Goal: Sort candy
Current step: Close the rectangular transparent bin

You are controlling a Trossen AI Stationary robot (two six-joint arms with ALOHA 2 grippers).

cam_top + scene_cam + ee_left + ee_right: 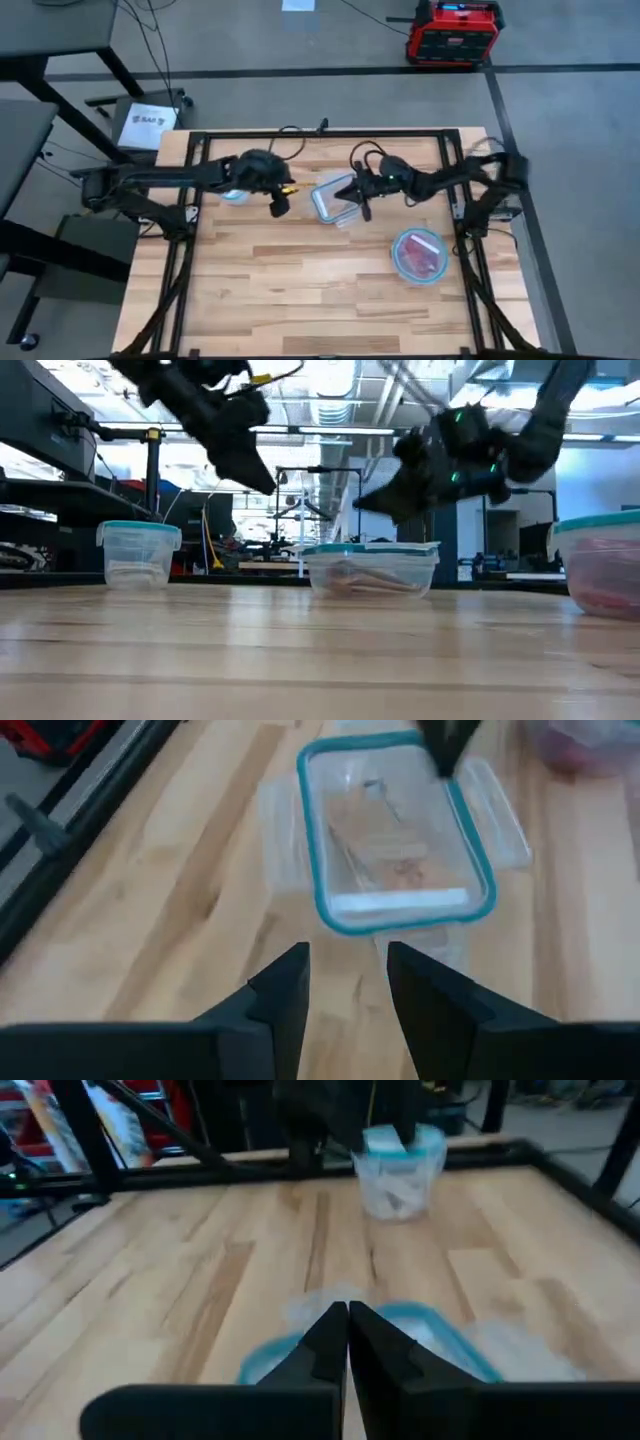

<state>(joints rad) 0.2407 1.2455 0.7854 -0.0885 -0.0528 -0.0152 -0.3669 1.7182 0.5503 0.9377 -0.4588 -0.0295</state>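
Three tubs [335, 198] stand spread across the desk; left fingers [345, 982] narrowly parted, right fingers [347, 1330] closed, both empty.

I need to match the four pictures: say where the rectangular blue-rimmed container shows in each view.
High: rectangular container at table centre, between both grippers.
Low: middle, on the tabletop.
Left wrist: upper centre, beyond the open left gripper.
Right wrist: bottom, behind the shut right gripper.
Shared landmark: small round tub.
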